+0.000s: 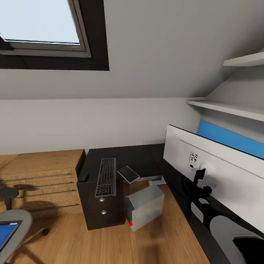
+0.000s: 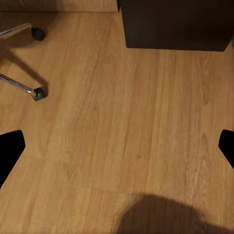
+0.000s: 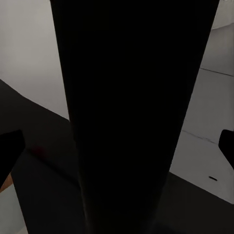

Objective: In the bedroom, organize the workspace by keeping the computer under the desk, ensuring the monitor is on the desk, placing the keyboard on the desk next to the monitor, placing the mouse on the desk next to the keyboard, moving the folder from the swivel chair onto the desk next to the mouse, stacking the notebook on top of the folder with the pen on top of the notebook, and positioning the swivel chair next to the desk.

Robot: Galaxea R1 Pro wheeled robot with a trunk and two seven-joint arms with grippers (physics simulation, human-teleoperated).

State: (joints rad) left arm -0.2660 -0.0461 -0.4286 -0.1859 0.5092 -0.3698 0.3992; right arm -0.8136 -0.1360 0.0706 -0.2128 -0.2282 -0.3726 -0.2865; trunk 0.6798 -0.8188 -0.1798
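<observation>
The monitor (image 1: 220,172) stands on the right wing of the desk (image 1: 139,154), close in front of me. Its white back faces me and its screen faces the wall. Its long axis runs along that wing, from near right to far left. My right pincer (image 3: 117,148) has its fingers spread wide, with a broad dark upright between them that I take for the monitor's black stand. I cannot tell whether they touch it.

I judge the monitor step is in hand. The next move calls for closing squarely on the stand and turning the screen toward the room without tipping it.

The keyboard (image 1: 106,177) lies on the other wing, long axis pointing away from me, with the mouse (image 1: 84,177) beside it and the notebook (image 1: 128,173) on the other side. The computer (image 1: 145,207) sits on the floor in the desk's corner. The folder (image 1: 6,234) lies on the swivel chair (image 1: 16,220). My left pincer (image 2: 117,146) hangs spread over the bare floor.
</observation>
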